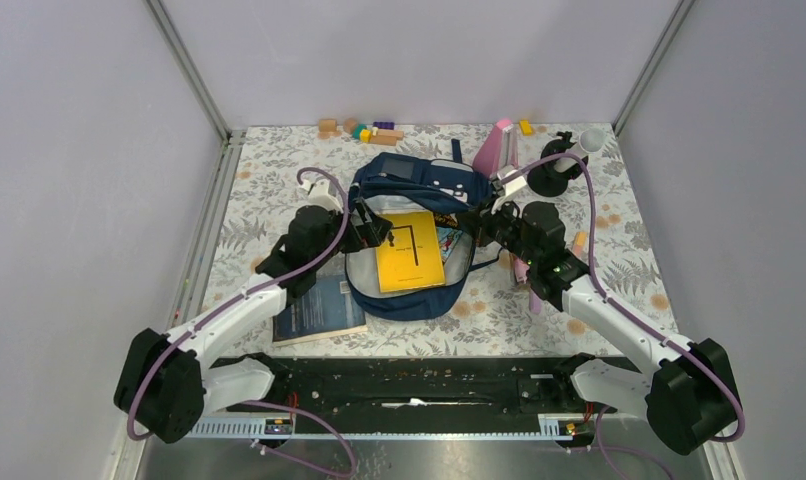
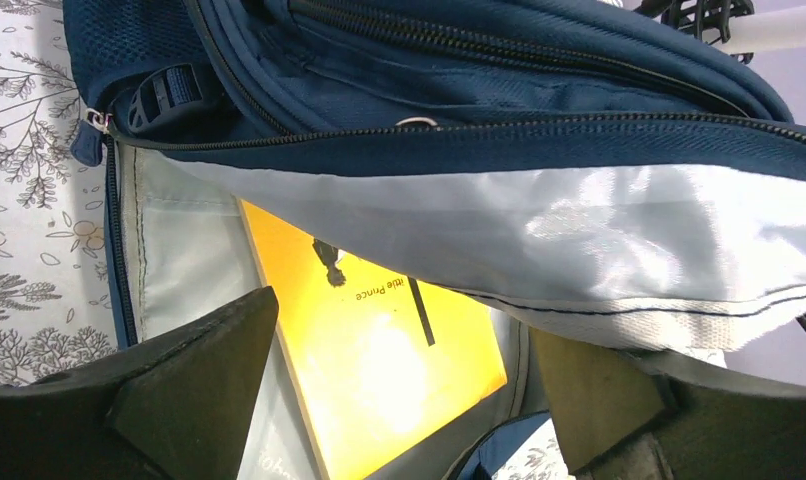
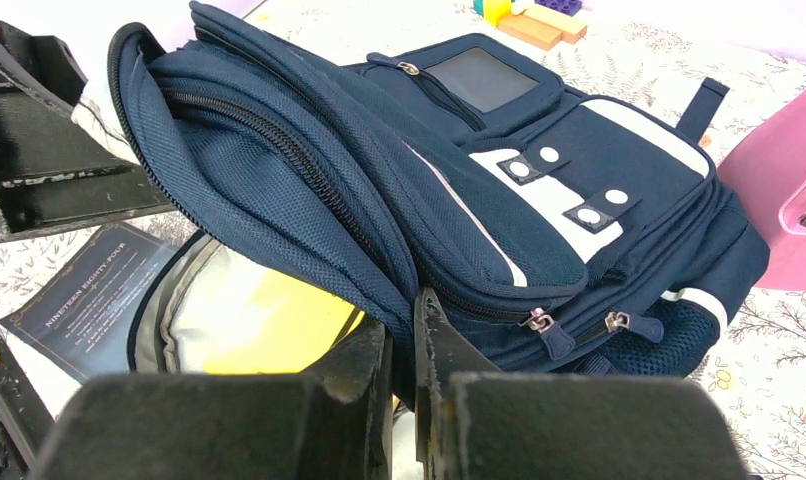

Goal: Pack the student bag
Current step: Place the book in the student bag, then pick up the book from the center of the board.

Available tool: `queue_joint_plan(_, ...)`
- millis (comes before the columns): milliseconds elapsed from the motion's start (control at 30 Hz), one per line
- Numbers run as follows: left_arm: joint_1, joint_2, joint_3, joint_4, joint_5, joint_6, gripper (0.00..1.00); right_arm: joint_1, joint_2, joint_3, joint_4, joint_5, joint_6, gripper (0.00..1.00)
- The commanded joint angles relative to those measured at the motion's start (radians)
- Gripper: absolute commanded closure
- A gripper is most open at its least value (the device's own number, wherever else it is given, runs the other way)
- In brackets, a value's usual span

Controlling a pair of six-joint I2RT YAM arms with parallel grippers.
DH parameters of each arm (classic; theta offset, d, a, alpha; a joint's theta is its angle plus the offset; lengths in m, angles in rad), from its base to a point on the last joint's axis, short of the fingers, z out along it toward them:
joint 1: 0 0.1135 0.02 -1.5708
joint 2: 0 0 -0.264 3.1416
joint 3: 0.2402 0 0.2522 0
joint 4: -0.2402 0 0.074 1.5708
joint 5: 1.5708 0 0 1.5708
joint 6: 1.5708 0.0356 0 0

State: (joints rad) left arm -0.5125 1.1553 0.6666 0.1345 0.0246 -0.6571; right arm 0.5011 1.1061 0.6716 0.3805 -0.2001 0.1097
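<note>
The student bag (image 1: 419,180), navy with white stripes, lies in the middle of the table with its main compartment unzipped and grey lining showing. A yellow book (image 1: 409,250) lies flat inside it. My left gripper (image 1: 379,228) hovers at the bag's left rim. In the left wrist view this gripper (image 2: 404,330) stands open above the yellow book (image 2: 379,360), with nothing between its fingers. My right gripper (image 1: 476,222) is at the bag's right side. In the right wrist view it (image 3: 404,320) is shut on the navy edge of the bag's flap (image 3: 379,230) and holds it up.
A dark blue book (image 1: 319,308) lies on the table left of the bag. A pink case (image 1: 494,148) stands behind the bag, with a black stand (image 1: 559,165) to its right. Coloured blocks (image 1: 369,130) sit at the back edge. A pink pen (image 1: 524,272) lies right of the bag.
</note>
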Motion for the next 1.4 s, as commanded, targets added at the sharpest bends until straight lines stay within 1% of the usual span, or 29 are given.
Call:
queue_joint_plan(0,-0.004,-0.052,-0.016,-0.08,-0.031,0.044,0.01,0.012,-0.024,0.01,0.105,0.018,0.004,1.0)
queue_joint_plan(267,-0.004,-0.268,-0.079,-0.333,-0.122,-0.007,0.01,0.013,-0.041,-0.019,0.106,0.05,-0.022,1.0)
queue_joint_plan(400,-0.004,-0.374,-0.097,-0.437,-0.099,-0.033,0.01,0.013,-0.032,-0.034,0.123,0.056,-0.019,1.0)
queue_joint_plan(467,-0.003,-0.398,-0.089,-0.515,-0.078,-0.061,0.01,0.012,-0.03,-0.034,0.121,0.056,-0.02,1.0)
queue_joint_plan(567,-0.003,-0.392,-0.081,-0.675,-0.068,-0.114,0.01,0.012,-0.029,-0.035,0.107,0.065,-0.028,1.0)
queue_joint_plan(600,-0.003,-0.396,-0.091,-0.701,-0.065,-0.128,0.01,0.013,-0.029,-0.038,0.103,0.068,-0.032,1.0)
queue_joint_plan(667,-0.001,-0.413,-0.133,-0.721,-0.058,-0.152,0.01,0.012,-0.031,-0.041,0.078,0.077,-0.035,1.0)
queue_joint_plan(833,0.047,-0.479,-0.227,-0.737,-0.029,-0.258,0.01,0.013,-0.019,-0.01,-0.074,0.098,-0.024,1.0)
queue_joint_plan(867,0.048,-0.495,-0.236,-0.746,-0.029,-0.28,0.01,0.013,-0.019,-0.015,-0.086,0.098,-0.015,0.98)
queue_joint_plan(933,0.049,-0.523,-0.244,-0.78,-0.05,-0.323,0.01,0.013,-0.024,-0.036,-0.087,0.091,-0.001,0.91)
queue_joint_plan(1000,0.049,-0.535,-0.235,-0.831,-0.071,-0.348,0.01,0.013,-0.031,-0.052,-0.09,0.079,0.006,0.74)
queue_joint_plan(1067,0.049,-0.535,-0.215,-0.886,-0.086,-0.358,0.01,0.013,-0.027,-0.026,-0.154,0.058,-0.012,0.58)
queue_joint_plan(1100,0.049,-0.531,-0.199,-0.912,-0.096,-0.36,0.01,0.013,-0.02,0.008,-0.213,0.052,-0.027,0.45)
queue_joint_plan(1133,0.053,-0.526,-0.182,-0.946,-0.105,-0.359,0.01,0.013,-0.012,0.038,-0.292,0.046,-0.045,0.1)
queue_joint_plan(1167,0.066,-0.523,-0.166,-0.964,-0.105,-0.351,0.01,0.013,-0.012,0.06,-0.333,0.045,-0.061,0.02)
queue_joint_plan(1267,0.166,-0.502,-0.118,-0.963,-0.054,-0.275,0.01,0.013,-0.052,0.078,-0.372,0.057,-0.098,0.0)
queue_joint_plan(1300,0.218,-0.488,-0.099,-0.957,-0.033,-0.24,0.01,0.014,-0.074,0.079,-0.372,0.049,-0.104,0.0)
queue_joint_plan(1367,0.351,-0.454,-0.051,-0.944,0.062,-0.153,0.01,0.032,-0.11,0.085,-0.373,0.03,-0.138,0.0)
